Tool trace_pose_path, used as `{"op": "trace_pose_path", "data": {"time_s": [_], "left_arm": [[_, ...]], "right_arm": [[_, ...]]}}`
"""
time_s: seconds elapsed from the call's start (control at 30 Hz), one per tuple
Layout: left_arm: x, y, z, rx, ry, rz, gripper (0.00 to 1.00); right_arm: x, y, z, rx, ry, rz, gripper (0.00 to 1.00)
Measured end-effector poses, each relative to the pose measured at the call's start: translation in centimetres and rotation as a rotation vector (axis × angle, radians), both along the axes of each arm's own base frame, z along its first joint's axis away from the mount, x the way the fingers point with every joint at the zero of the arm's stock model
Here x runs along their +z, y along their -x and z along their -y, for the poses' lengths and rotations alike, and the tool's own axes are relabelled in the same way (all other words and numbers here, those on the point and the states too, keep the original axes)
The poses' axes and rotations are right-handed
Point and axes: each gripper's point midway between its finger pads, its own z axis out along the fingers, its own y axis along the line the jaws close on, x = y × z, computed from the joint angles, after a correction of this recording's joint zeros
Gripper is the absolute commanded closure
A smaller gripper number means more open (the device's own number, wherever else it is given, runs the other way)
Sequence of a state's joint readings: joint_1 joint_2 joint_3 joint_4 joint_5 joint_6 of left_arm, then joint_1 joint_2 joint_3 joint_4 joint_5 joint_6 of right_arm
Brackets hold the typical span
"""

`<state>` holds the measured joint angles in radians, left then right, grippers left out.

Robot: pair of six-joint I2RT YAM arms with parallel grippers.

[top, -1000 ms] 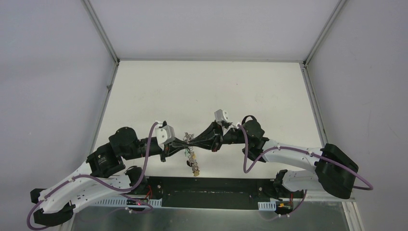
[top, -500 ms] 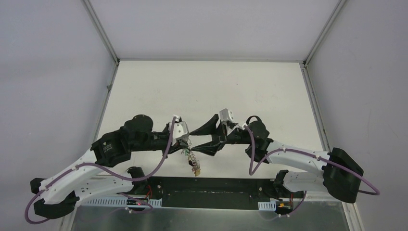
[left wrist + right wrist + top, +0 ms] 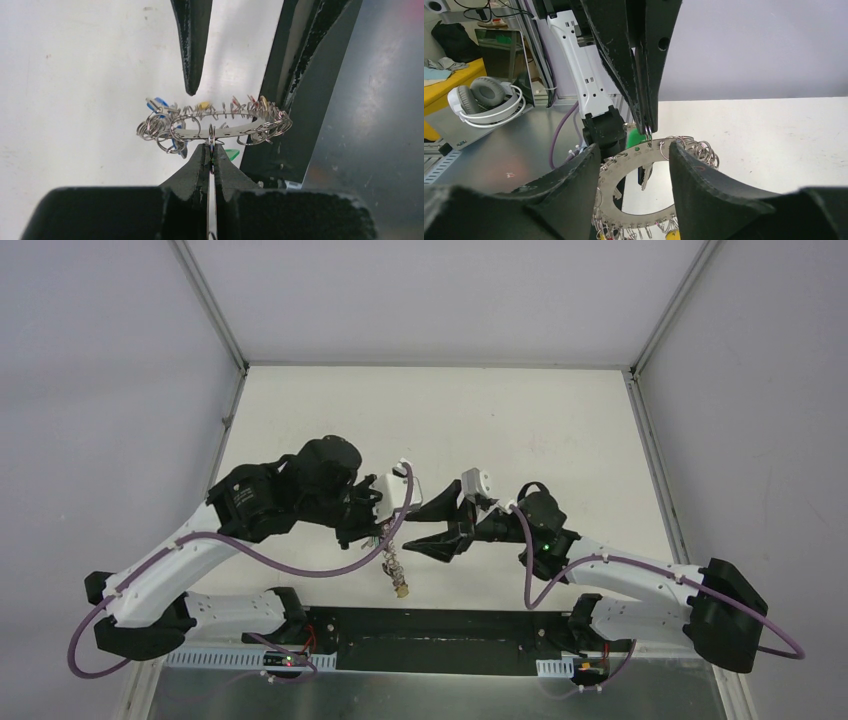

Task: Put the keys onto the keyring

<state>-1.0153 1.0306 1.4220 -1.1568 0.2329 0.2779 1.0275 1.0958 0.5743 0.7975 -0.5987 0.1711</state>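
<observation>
The keyring [image 3: 227, 131] is a flat silvery ring plate with holes along its rim, strung with many small split rings. My left gripper [image 3: 211, 146] is shut on one small split ring that passes through a hole of the plate. The keyring [image 3: 393, 560] hangs from that grip above the table. A green tag [image 3: 636, 138] and a key [image 3: 644, 176] hang just behind the pinched ring. A blue tag [image 3: 160, 103] shows at the plate's far-left edge. My right gripper [image 3: 634, 149] is open, with both fingertips just short of the keyring [image 3: 636, 219], not touching it.
Yellow and red tags hang among the other rings [image 3: 202, 105]. The black rail [image 3: 430, 640] at the table's near edge lies just below the hanging bunch. White table [image 3: 440, 430] stretches beyond both arms. Headphones [image 3: 486, 102] lie off the table.
My right gripper has opened and let go of the keyring. The left gripper has turned almost in place, holding the keyring, which now hangs from its grip alone.
</observation>
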Motion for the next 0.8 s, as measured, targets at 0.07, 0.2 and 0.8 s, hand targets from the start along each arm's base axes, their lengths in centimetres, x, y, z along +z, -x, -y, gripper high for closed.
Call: {"op": "trace_pose_path", "data": {"time_s": [0.07, 0.2, 0.8], "left_arm": [[-0.3, -0.1, -0.3, 0.009, -0.056, -0.019, 1.00], [-0.6, -0.3, -0.7, 0.022, -0.141, -0.055, 1.00], [-1.0, 0.0, -1.8, 0.032, -0.303, -0.138, 1.00]], "right_arm": [[-0.1, -0.1, 0.0, -0.005, 0.003, -0.001, 0.50], [-0.7, -0.4, -0.3, -0.010, 0.018, -0.006, 0.57], [-1.9, -1.3, -2.8, 0.026, 0.030, -0.067, 0.63]]}}
